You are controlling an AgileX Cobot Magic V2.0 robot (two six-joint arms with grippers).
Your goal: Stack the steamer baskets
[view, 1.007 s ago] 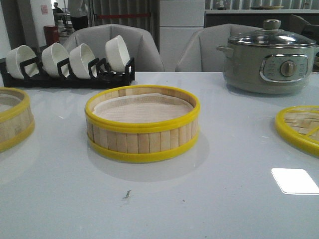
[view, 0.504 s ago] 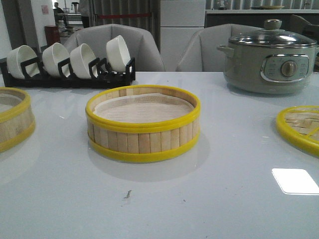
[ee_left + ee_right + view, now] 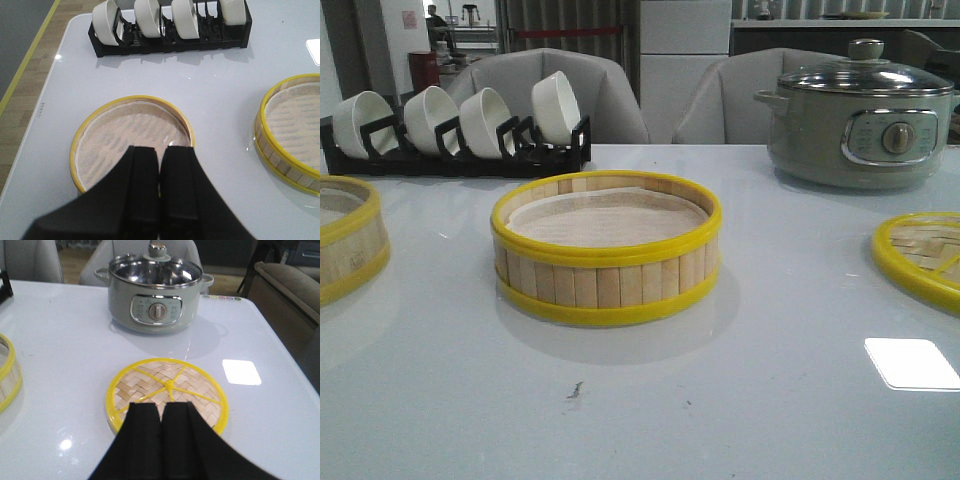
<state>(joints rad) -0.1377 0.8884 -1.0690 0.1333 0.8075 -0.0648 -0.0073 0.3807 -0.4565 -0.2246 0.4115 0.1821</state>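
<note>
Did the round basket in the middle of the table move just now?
No. The middle steamer basket sits in the same spot in front of the bowl rack and left of the electric pot as before.

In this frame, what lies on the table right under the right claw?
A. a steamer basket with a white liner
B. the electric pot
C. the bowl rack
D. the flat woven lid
D: the right wrist view shows the shut right claw hanging over the flat woven lid, with the pot farther off behind it.
</note>
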